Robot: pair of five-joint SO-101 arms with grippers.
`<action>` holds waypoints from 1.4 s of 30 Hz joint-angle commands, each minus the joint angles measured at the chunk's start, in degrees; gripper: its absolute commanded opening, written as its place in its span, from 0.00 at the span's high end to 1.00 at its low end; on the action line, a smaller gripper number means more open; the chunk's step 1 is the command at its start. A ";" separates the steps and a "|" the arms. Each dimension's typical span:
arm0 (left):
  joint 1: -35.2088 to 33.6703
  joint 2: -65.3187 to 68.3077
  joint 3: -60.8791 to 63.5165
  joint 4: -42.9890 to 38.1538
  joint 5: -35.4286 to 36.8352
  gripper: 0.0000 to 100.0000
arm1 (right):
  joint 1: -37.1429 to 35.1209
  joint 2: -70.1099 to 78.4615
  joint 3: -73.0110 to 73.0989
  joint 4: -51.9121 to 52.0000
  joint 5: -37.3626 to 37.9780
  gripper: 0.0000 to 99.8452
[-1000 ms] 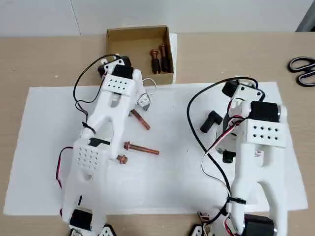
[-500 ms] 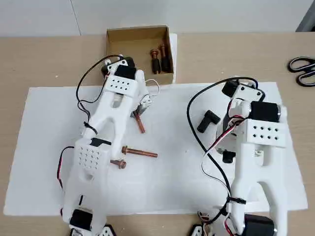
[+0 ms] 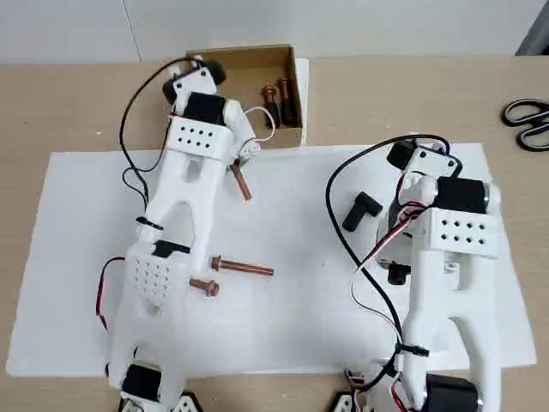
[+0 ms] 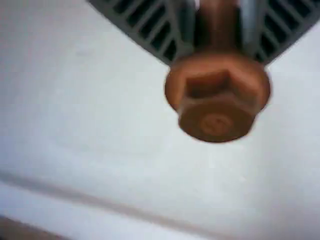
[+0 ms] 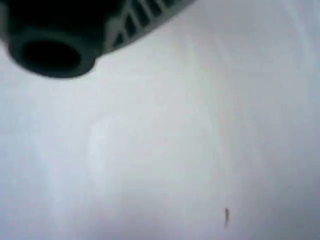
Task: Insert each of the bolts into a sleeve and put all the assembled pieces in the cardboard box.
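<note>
Three bare bolts are counted. One bolt (image 3: 241, 182) is gripped by the left hand (image 3: 244, 165) just in front of the cardboard box (image 3: 206, 70). Two bolts are left lying on the white sheet (image 3: 292, 326). Two assembled pieces (image 3: 271, 101) are seen inside the box. Three sleeves are counted: one sleeve (image 3: 360, 209) is clamped in the right hand (image 3: 377, 213), and two more sleeves lie together left of the right arm. Scissors (image 3: 525, 116) are cut off at the picture's edge.

Coppery metal meets matt black plastic on white paper sheet (image 3: 300, 318)
The bolt (image 4: 217, 100) shows a smooth, dull-sheened metal head; the sleeve (image 5: 50, 50) is matt black plastic. The cardboard box (image 3: 240, 73) is raw brown, the worktop (image 3: 86, 103) pale wood-grain.
</note>
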 commanded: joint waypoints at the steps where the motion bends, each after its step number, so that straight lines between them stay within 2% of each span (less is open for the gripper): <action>1: 0.09 -8.44 -1.98 1.14 0.00 0.99 | -0.04 -1.98 -0.44 0.75 0.88 1.00; 8: -0.09 -19.16 -1.89 1.23 -2.90 0.99 | -7.78 -2.86 -0.53 1.01 0.53 1.00; 16: -0.18 -33.32 4.53 1.23 -5.80 0.99 | -17.19 -23.25 -0.09 0.66 0.53 1.00; 38: -0.18 -71.56 43.65 0.97 -5.63 0.99 | -17.98 -43.12 5.71 0.66 0.79 1.00; 42: -0.18 -77.19 52.09 0.09 -5.80 0.99 | -17.98 -45.58 8.88 -2.24 0.79 1.00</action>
